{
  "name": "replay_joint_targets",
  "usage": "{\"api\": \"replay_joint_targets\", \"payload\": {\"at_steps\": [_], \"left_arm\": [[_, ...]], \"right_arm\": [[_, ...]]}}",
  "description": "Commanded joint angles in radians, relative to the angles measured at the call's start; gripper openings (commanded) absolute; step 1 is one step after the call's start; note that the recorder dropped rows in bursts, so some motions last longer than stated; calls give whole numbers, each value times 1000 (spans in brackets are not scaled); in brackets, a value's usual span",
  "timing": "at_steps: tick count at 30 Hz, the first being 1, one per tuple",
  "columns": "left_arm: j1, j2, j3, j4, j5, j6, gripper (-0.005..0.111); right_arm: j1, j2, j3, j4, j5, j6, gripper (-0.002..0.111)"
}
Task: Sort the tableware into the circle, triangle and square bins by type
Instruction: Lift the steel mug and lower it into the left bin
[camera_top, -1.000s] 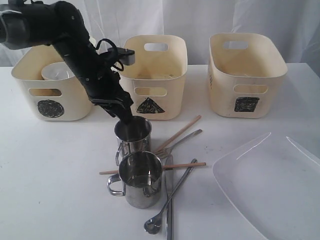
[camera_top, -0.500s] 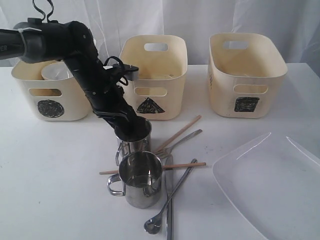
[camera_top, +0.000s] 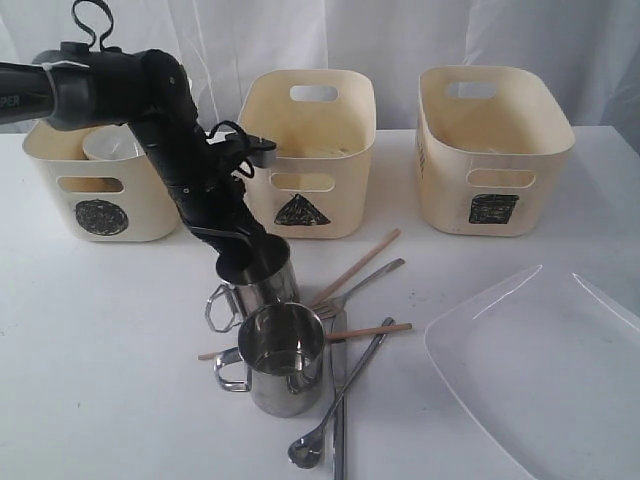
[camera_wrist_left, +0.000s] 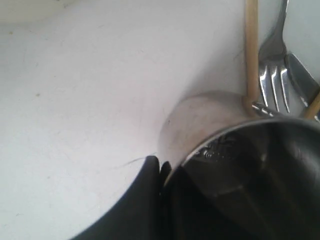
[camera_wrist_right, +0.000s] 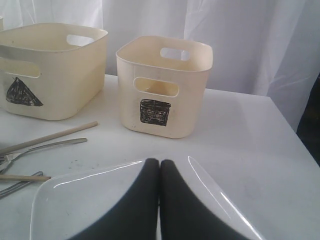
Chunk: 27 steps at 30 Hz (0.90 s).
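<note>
My left gripper (camera_top: 243, 262) is shut on the rim of the far steel mug (camera_top: 258, 288), which leans with its handle toward the left. In the left wrist view one finger (camera_wrist_left: 150, 172) presses the mug's (camera_wrist_left: 200, 120) outer wall and the other is inside. A second steel mug (camera_top: 284, 360) stands just in front. Chopsticks (camera_top: 355, 268), a fork (camera_top: 365, 282), a knife (camera_top: 338, 400) and a long spoon (camera_top: 335, 410) lie beside the mugs. My right gripper (camera_wrist_right: 159, 163) is shut and empty above the white plate (camera_wrist_right: 75, 200).
Three cream bins stand along the back: circle (camera_top: 100, 185), triangle (camera_top: 305, 150), square (camera_top: 495, 150). A white bowl (camera_top: 112, 145) sits in the circle bin. The large plate (camera_top: 540, 370) fills the front right. The right arm is outside the exterior view.
My left gripper has dropped onto the far mug's rim and shut on it. The mug has tipped and turned, its handle swinging out to the left.
</note>
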Motion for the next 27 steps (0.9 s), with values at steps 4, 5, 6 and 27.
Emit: {"api": "replay_joint_targets", "payload": {"at_steps": [4, 5, 6, 27], "left_arm": [[-2, -105, -2, 53, 47, 6, 0], [-2, -122, -2, 66, 49, 6, 0], [-2, -141, -2, 82, 53, 6, 0], [110, -404, -49, 502, -79, -258, 0]], "right_arm": [[0, 2, 2, 0, -6, 0, 0], [0, 2, 2, 0, -6, 0, 0], [0, 2, 2, 0, -6, 0, 0], [0, 2, 2, 0, -6, 0, 0]]}}
